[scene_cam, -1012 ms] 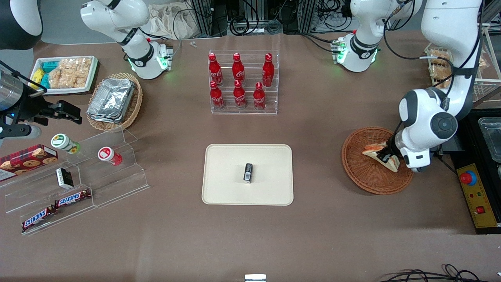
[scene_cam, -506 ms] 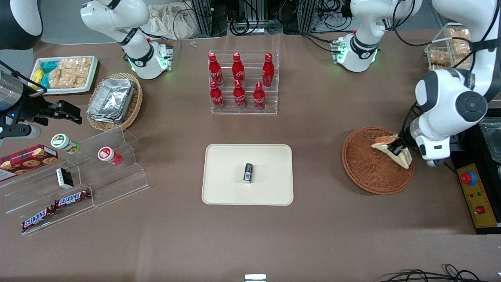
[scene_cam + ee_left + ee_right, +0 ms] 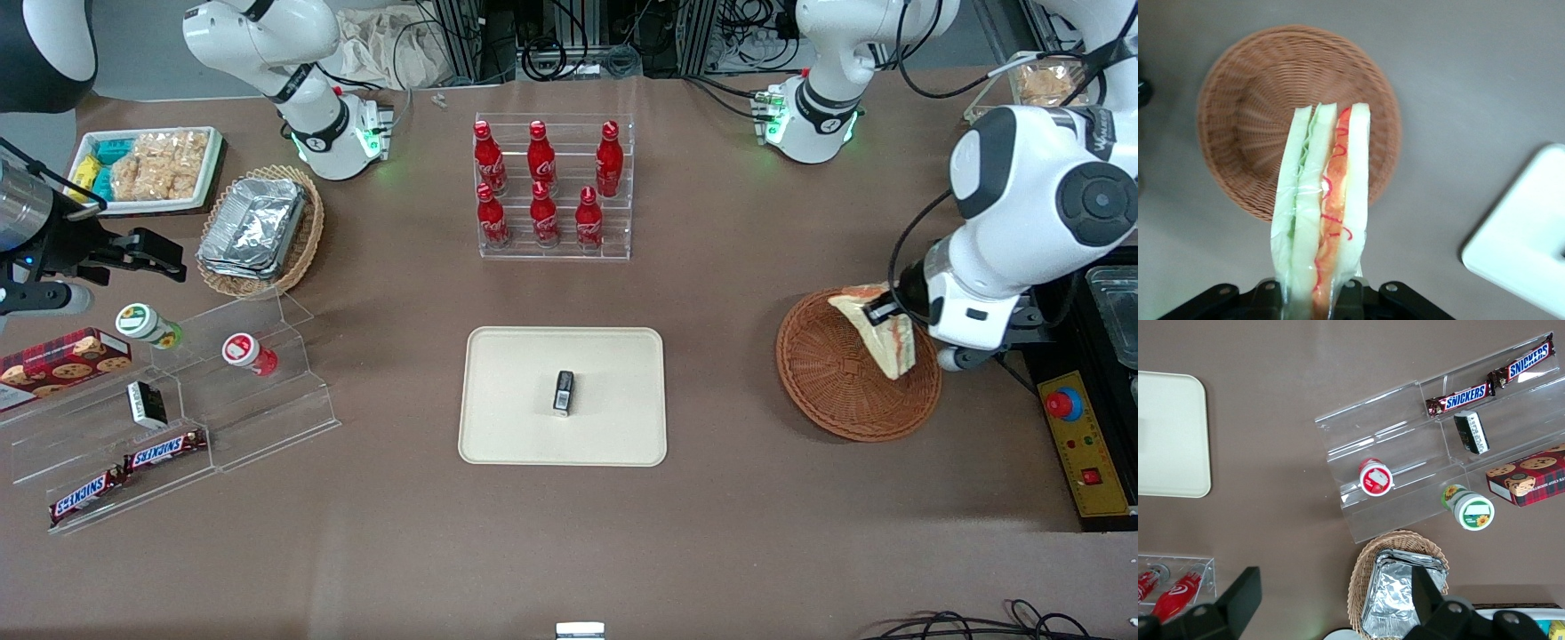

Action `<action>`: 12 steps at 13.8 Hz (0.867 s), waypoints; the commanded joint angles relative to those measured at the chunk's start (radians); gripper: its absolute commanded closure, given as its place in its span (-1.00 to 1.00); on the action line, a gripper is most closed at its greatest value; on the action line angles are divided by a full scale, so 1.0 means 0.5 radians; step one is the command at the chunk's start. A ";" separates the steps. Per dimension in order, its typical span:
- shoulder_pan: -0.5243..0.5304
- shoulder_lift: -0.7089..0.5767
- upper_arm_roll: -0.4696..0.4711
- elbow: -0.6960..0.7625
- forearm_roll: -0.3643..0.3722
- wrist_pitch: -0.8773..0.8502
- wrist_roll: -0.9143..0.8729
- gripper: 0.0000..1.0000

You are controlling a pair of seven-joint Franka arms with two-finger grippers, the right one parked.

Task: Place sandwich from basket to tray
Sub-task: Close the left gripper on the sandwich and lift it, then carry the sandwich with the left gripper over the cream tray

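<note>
Sandwich (image 3: 876, 331) clamped on edge between closed jaws of gripper (image 3: 882, 311), held above wicker basket (image 3: 831, 373), cream tray (image 3: 507, 400) at basket's nine o'clock on surface.

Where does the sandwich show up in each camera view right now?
Front view: the sandwich hangs in the gripper above the basket.
Left wrist view: the sandwich, edge-on, clamped in the gripper, over the basket.
Right wrist view: not in it.
Shared landmark: the basket.
</note>
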 commanded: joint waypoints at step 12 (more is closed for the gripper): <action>-0.207 0.574 -0.633 0.479 0.120 0.301 0.123 1.00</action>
